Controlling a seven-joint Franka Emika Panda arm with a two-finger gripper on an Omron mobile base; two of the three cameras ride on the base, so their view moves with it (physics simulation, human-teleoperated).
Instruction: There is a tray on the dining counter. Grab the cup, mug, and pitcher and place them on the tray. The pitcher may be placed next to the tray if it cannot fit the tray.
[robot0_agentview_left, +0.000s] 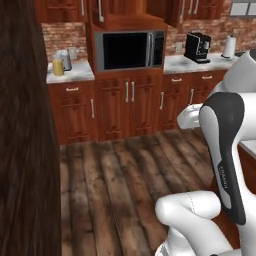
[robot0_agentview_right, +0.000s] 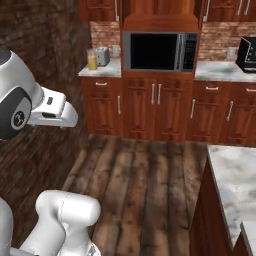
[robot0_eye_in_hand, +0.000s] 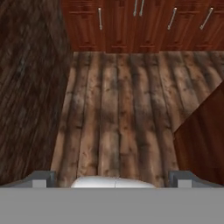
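Across the plank floor, the pitcher (robot0_agentview_left: 58, 66) stood on the far counter (robot0_agentview_left: 75, 73) beside the grey toaster (robot0_agentview_left: 65, 59). Fingers (robot0_eye_in_hand: 43, 179) were spread wide over bare floor, holding nothing. Fetching had not begun, I judged; next, the base needed to drive closer.

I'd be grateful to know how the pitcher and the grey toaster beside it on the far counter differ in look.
The pitcher looks yellow-orange and see-through; the toaster is opaque grey. The pitcher is a slim upright cylinder, the toaster a wider boxy shape. The pitcher stands nearer the counter's front edge, the toaster behind it toward the brick wall. Both sit on the same pale counter left of the microwave.
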